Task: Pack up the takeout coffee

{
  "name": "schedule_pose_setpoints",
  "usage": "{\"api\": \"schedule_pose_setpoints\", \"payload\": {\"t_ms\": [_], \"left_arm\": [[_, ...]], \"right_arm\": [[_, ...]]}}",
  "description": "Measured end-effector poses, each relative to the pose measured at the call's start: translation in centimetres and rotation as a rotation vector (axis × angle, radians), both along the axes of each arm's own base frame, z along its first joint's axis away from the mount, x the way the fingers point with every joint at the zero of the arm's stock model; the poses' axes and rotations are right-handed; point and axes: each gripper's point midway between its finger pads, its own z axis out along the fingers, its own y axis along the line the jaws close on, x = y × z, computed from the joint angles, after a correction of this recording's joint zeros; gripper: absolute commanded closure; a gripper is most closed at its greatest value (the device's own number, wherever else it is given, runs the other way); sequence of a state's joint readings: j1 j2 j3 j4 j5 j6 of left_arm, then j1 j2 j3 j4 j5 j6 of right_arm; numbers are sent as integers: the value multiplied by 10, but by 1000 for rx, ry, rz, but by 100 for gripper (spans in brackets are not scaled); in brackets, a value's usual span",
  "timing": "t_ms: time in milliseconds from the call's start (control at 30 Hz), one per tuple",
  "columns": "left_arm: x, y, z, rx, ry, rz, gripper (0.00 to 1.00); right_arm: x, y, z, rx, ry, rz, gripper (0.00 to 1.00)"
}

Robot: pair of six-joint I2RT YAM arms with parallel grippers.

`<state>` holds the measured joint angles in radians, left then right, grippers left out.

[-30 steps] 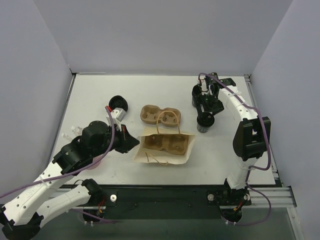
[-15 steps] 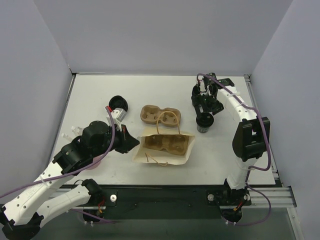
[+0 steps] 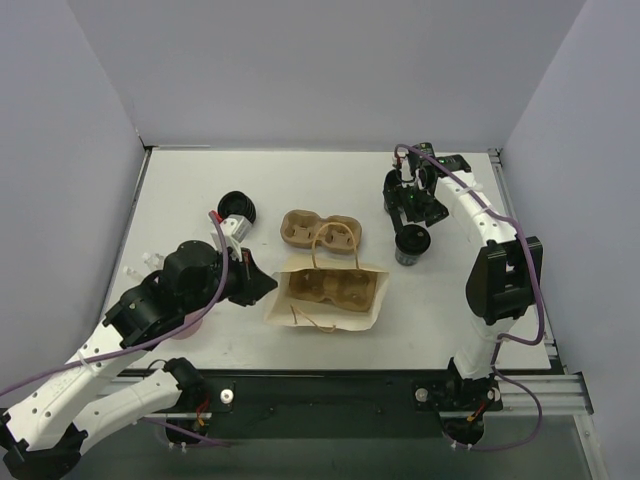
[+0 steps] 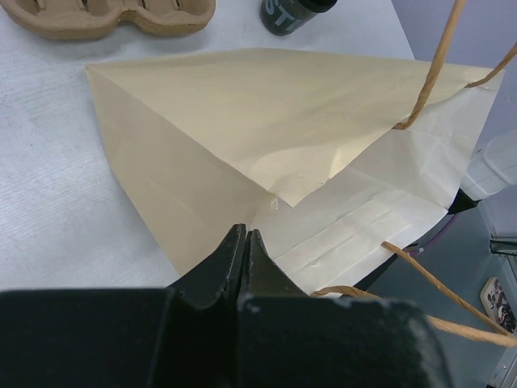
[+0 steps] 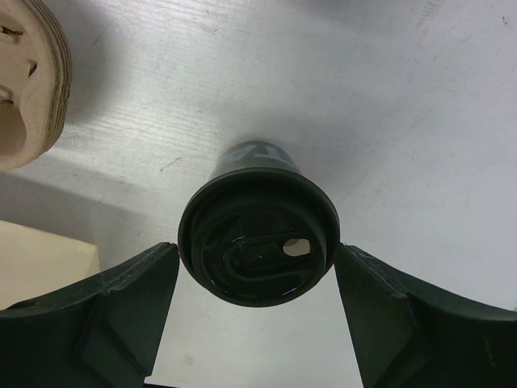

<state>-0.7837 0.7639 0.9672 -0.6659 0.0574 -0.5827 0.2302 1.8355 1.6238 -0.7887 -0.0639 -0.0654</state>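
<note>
Spotter: Table [image 3: 200, 190], white, walled on three sides. Biggest item on it is a paper bag [image 3: 290, 312], tan, near the front, about centre.

Recorder: Contents?

Spotter: A brown pulp carrier [image 3: 335, 285] shows inside the bag's open mouth. Twine handles splay to the far and near sides. A second carrier [image 3: 300, 228] sits on the table just beyond the bag. From overhead the far handle loop overlaps it.

Recorder: Arms?

Spotter: Left arm is folded low and reaches toward the right. The left gripper [image 4: 245, 242] has its jaws pressed together, tips at the bag's left edge by a crease. Can't tell whether paper is pinched between them. Right arm is stretched toward the back with its wrist bent down. The right gripper [image 3: 410, 228] hangs over the takeout coffee [image 5: 258, 242]. Its fingers [image 5: 121, 315] are spread wide, one on each side of the lid, both touching it.

Recorder: The cup's position?

Spotter: On the bare table, right of the second carrier, outside the bag and both carriers. Upright, long axis vertical, lid up. Pale lettering on the wall.

Recorder: Anything smaller?

Spotter: A black round stack [image 3: 237, 207], far left. Cups or lids, too small to tell.
</note>
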Motion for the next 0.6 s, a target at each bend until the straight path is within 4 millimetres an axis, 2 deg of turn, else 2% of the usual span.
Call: {"api": "schedule_pose_setpoints", "payload": {"t_ms": [333, 600], "left_arm": [[2, -2, 7, -3, -1, 1, 100], [2, -2, 6, -2, 0, 2, 100]], "right_arm": [[-2, -4, -4, -18, 8, -6, 21], [-9, -6, -12, -31, 36, -7, 26]]}}
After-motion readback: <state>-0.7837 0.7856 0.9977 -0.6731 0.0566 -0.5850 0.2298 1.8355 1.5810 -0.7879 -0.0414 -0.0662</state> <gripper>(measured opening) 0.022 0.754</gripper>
